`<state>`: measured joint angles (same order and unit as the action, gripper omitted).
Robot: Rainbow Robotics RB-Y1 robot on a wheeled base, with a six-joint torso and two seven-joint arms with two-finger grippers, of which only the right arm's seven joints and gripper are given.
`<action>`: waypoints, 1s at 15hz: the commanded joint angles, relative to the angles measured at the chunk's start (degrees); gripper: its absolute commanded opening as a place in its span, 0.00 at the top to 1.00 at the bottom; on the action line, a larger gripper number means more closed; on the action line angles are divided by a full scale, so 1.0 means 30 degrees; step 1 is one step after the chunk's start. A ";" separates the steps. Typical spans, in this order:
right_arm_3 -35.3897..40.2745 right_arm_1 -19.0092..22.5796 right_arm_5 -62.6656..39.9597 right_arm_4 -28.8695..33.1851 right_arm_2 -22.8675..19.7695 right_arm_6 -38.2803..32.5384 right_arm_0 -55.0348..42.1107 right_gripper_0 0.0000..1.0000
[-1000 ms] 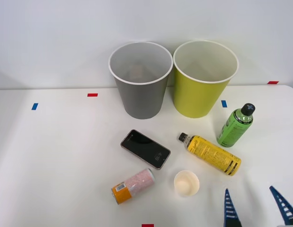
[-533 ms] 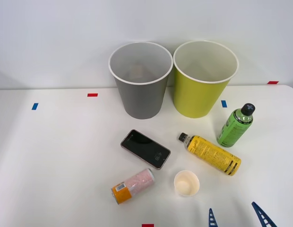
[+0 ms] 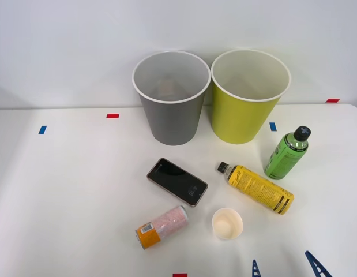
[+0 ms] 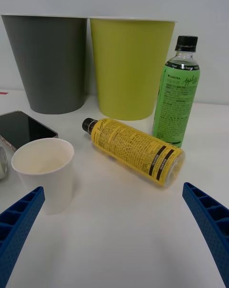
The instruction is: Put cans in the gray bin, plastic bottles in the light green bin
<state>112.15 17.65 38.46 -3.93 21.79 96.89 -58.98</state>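
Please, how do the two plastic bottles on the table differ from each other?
The green-labelled bottle stands upright, while the yellow bottle lies on its side. The green-labelled bottle is nearer the table's right edge; the yellow bottle lies closer to the paper cup. Both have black caps, and both are outside the bins.

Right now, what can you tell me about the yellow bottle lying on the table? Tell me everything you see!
The yellow bottle lies on its side on the white table, black cap pointing toward the phone and bins, its base toward the table's right edge. It looks like plastic, wrapped in a yellow label with dark print and black bands near the base. The cap is on. It rests between the upright green bottle and the paper cup, touching neither. The right gripper is open nearby, not touching it.
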 commanded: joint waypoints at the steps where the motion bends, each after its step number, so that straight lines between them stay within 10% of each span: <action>1: 0.0000 0.0036 -0.0017 -0.0067 0.0031 -0.0071 -0.0262 0.00; 15: 0.0000 0.0065 -0.0017 0.0021 0.0119 -0.0042 -0.0555 0.00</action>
<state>112.15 17.84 38.41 -3.87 22.15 96.77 -60.65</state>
